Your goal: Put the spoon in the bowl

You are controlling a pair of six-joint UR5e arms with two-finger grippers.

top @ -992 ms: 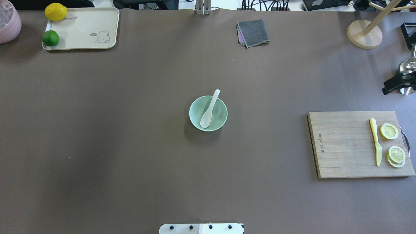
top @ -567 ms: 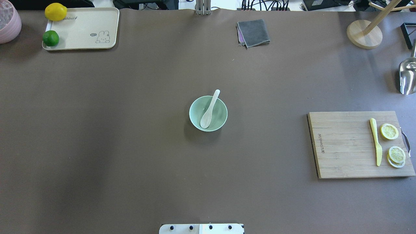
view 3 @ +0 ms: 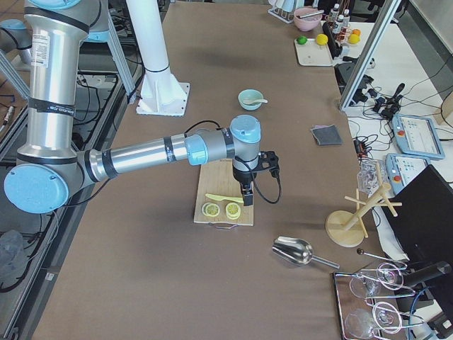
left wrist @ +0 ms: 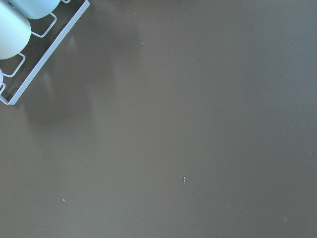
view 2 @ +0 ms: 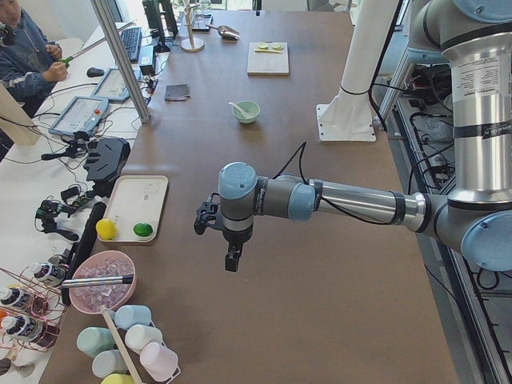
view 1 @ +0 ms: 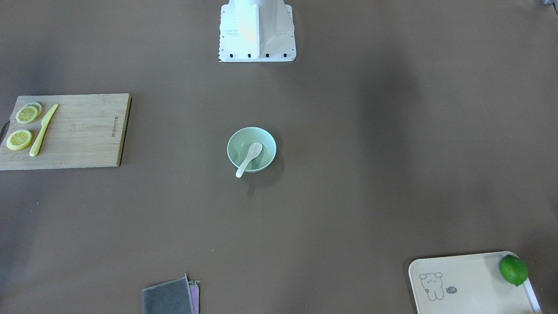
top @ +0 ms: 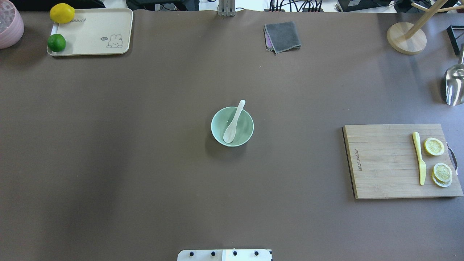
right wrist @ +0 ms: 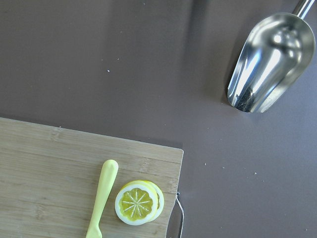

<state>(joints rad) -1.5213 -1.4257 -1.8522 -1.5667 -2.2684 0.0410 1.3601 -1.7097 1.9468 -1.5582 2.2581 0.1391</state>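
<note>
The bowl (top: 248,127) is sitting near the middle of the counter (top: 145,156), and the spoon (top: 232,125) is lying inside it. The spoon's scoop is resting on the bowl's floor, on the side nearer the robot. Its handle is leaning on the far rim and sticking out past it. Nothing is touching either one.

The left hand (view 2: 231,262) is hanging above bare counter, well apart from the bowl toward the robot's left end, with its fingers pointing down. It is showing only in the left side view, so I cannot tell whether its fingers are spread or pressed together. The right hand (view 3: 248,195) is hanging fingers-down well to the bowl's right, by the cutting board (top: 384,163). It is appearing only in the right side view, so I cannot tell its state either.

The cutting board is lying to the bowl's right, carrying a yellow knife (top: 418,157) and lemon slices (top: 434,146) along its edge farthest from the bowl. A metal scoop (top: 454,85) is lying farther right than the board and farther from the robot than the bowl. A grey cloth (top: 282,36) is sitting beyond the bowl, slightly right. A cream tray (top: 94,36) is lying far off to the bowl's left at the back, holding a lemon (top: 62,13) and a lime (top: 56,42).
</note>
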